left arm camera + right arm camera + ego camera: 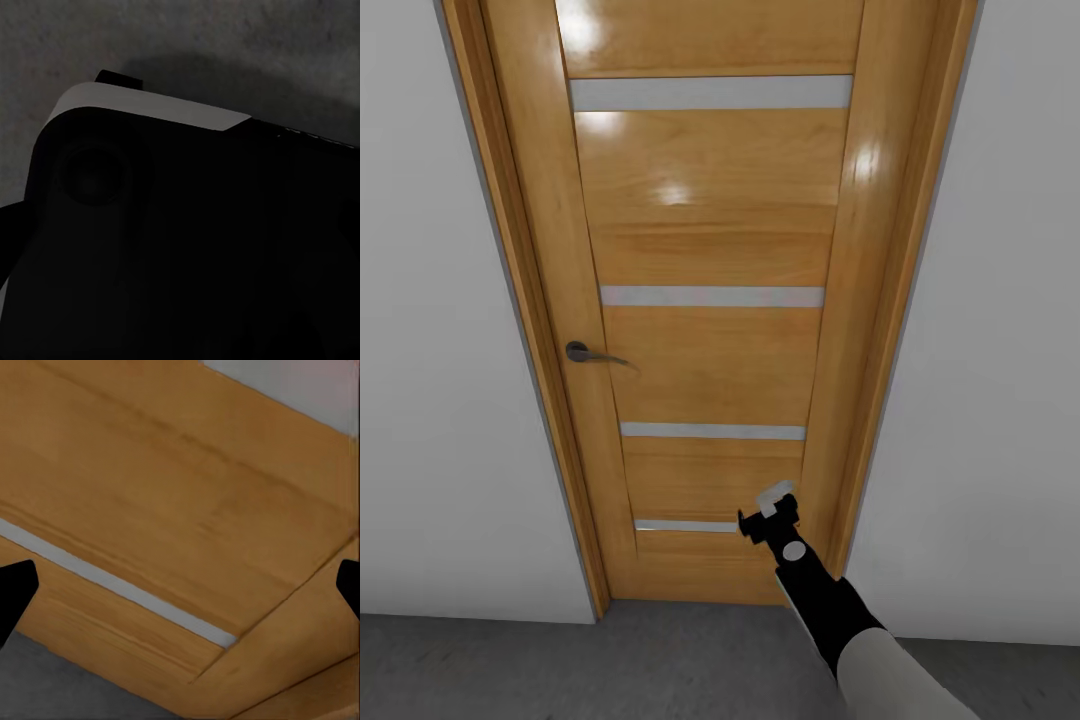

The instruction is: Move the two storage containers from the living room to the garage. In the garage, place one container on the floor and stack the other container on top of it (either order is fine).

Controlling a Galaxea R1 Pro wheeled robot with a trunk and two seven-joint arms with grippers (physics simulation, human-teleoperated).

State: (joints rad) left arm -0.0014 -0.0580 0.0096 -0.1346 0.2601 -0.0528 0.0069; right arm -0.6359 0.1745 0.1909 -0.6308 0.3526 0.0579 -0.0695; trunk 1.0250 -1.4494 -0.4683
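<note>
1. A closed honey-brown wooden door point(710, 300) takes up the middle of the head view, from the top edge down to the floor point(560, 665); its top is cut off by the frame.
2. Four pale grey horizontal strips point(712, 296) cross the door panel, the lowest one partly hidden behind the right end effector point(770, 508).
3. A dark metal lever handle point(592, 353) sits at the door's left side, about mid-height in the frame.
4. White-grey walls point(440, 350) flank the door frame on both sides.
5. The floor is a dark grey speckled band along the bottom of the head view.
6. The right arm point(840, 620) rises from the lower right of the head view, black with a pale sleeve, and ends close to the door's lower right part. Contact with the door cannot be judged.
7. In the right wrist view, two black fingertips point(15, 592) show at the far left and far right edges, spread wide with nothing between them; the right end effector stands open and empty.
8. Between those tips the right wrist view shows the door's wood, one grey strip, a patch of grey floor at the lower left and another grey strip at the upper right.
9. The left wrist view is very dark: a black rounded body with a pale edge point(150, 105) covers most of it, against grey speckled floor at the top. What part this is stays unclear, and I cannot tell whether the left end effector is open or closed.
</note>
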